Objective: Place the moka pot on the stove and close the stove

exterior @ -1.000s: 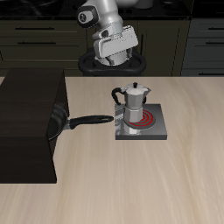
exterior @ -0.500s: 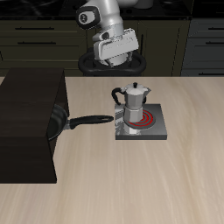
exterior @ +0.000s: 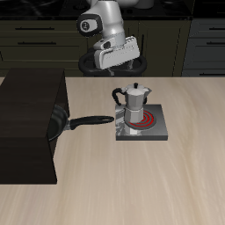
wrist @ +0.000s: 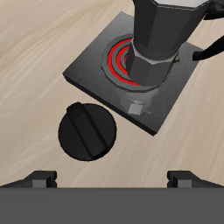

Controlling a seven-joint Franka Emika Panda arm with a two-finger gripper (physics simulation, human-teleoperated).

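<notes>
Hand [exterior: 120, 63] has risen; faceted silver moka pot [exterior: 134, 106] sits on flat grey stove [exterior: 158, 134].

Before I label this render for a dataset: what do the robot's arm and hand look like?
The arm is glossy white with rounded segments, grey joint bands and a dark round cap on one joint. The hand is a boxy white block with dark trim. In the wrist view, its fingers are dark grey blocks.

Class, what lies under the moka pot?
The moka pot stands on the stove, on its red glowing coil. The coil's middle is hidden beneath the pot.
</notes>
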